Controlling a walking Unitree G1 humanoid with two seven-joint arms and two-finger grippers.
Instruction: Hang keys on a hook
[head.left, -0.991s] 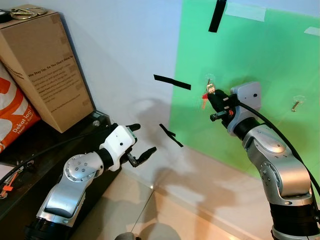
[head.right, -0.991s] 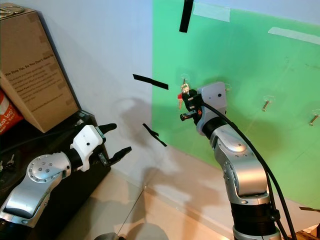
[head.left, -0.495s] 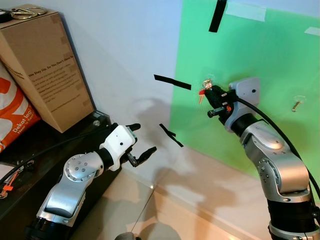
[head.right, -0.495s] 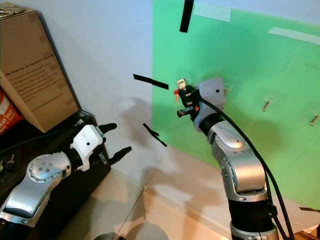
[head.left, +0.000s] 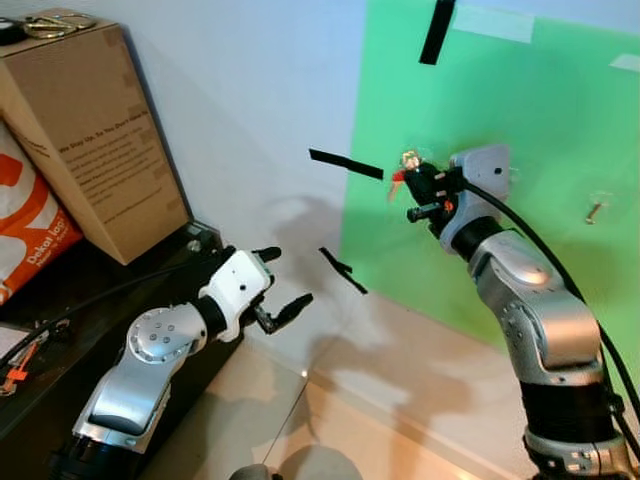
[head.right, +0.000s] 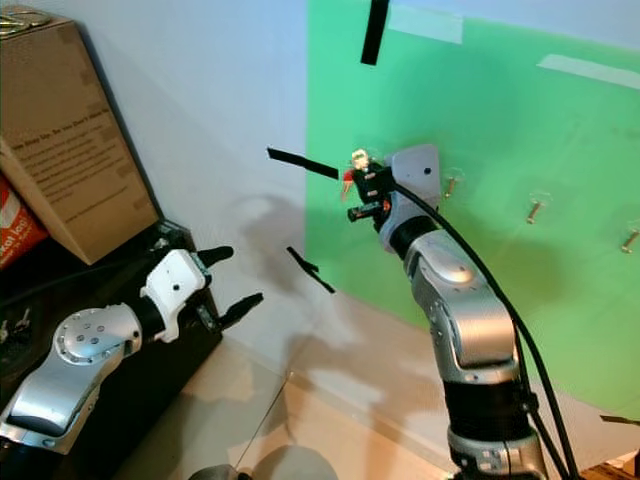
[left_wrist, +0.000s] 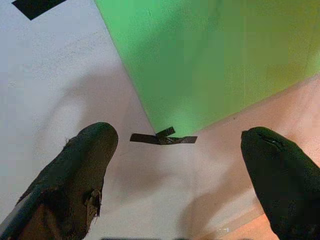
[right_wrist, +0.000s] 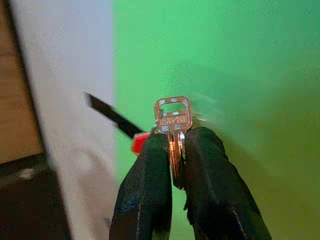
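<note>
My right gripper (head.left: 412, 176) is raised against the green sheet (head.left: 540, 110) on the wall and is shut on a small bunch of keys (head.left: 406, 163) with a red tag. In the right wrist view both black fingers (right_wrist: 150, 190) pinch the blade of a silver key (right_wrist: 173, 117), whose head sticks out above them, with the red tag behind. Small clear hooks (head.right: 536, 208) are stuck in a row on the sheet, one (head.right: 450, 182) just right of the wrist. I cannot tell whether the keys touch a hook. My left gripper (head.left: 287, 275) hangs open, low, near the wall.
A cardboard box (head.left: 90, 130) and an orange bag (head.left: 30, 235) stand on a black cabinet (head.left: 70, 320) at the left. Black tape strips (head.left: 345, 163) mark the white wall. Tiled floor (head.left: 330, 420) lies below.
My right gripper has carried the keys left and slightly up along the green sheet, and its wrist has turned. The left arm has not moved.
</note>
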